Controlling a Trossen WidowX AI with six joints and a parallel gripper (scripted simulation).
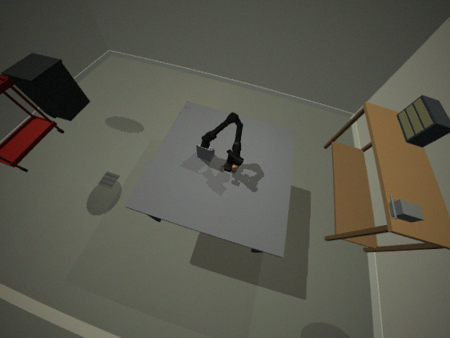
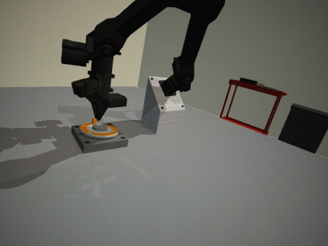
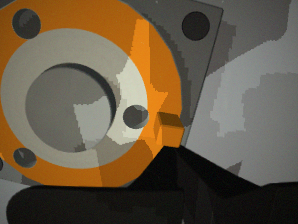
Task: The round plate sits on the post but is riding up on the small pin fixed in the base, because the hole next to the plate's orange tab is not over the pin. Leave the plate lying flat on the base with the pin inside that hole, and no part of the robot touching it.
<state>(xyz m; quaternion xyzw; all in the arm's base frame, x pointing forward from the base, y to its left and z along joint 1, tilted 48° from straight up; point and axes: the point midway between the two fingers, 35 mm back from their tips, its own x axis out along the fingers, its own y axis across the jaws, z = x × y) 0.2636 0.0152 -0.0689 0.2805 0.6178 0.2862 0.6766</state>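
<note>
With my gripper [image 2: 98,118] pinched shut on nothing, its tip just beside the tab [image 3: 169,127] of the plate [image 3: 60,45] seated over the post [image 2: 100,126] on the base [image 2: 103,143], a careless sideways push could slip off that tab or overshoot the pin.

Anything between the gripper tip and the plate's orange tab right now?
Nothing: in the wrist view the shut gripper tip sits right beside the orange tab, with no object between.

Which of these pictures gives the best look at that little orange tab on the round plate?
The wrist view: the orange tab shows clearly, beside a plate hole and just off the shut gripper. The exterior view shows it as a small upright stub under the fingertips; the top view shows only an orange speck.
</note>
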